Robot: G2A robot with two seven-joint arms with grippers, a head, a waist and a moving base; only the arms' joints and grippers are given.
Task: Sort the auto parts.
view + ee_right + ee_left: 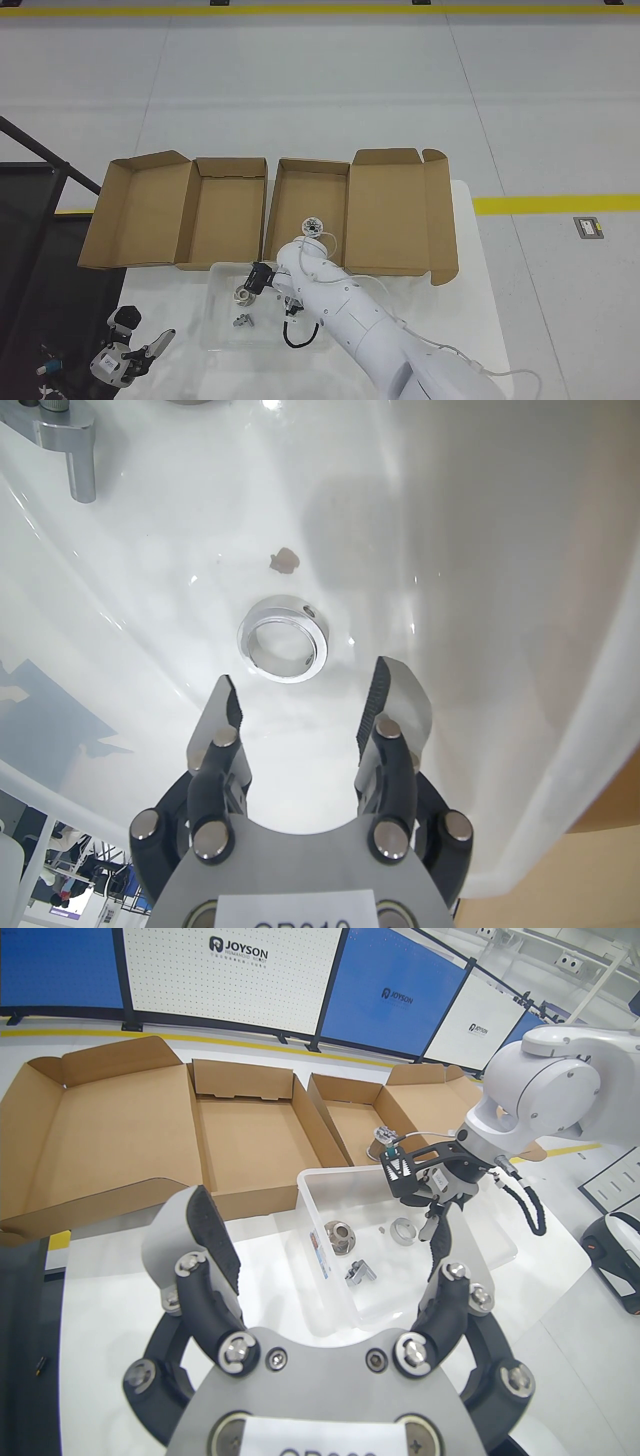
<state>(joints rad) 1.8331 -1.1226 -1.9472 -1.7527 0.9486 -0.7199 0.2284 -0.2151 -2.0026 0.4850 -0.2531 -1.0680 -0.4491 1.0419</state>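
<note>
My R end effector [306,677] sits closest to the lens, jaws spread wide, nothing held, above the clear plastic bin [500,600]. Below the tips lies the shaft collar [285,607], flat on the bin floor, bore up, untouched.

It looks like machined metal, so stiff, smooth and prob. dense for its bulk, w/ no give. With a polished rim on slick plastic, I expect it to skate if one pad lands first. Best hold, I think, is across the outer wall, pads on opposite sides, low down, clear of the set-screw holes.

Near it, but apart, is a small brown fleck [284,561]. Also in the bin are a flanged hub [340,1238] and a stepped clamp block [360,1273], both well apart from the collar.

Beyond the bin is an open cardboard box [305,200] w/ a small round part [311,226] inside, and a second cardboard box [225,215] beside it.

My L end effector [317,1208] is also wide and empty, off to the bin's side by the counter [480,300] edge.
</note>
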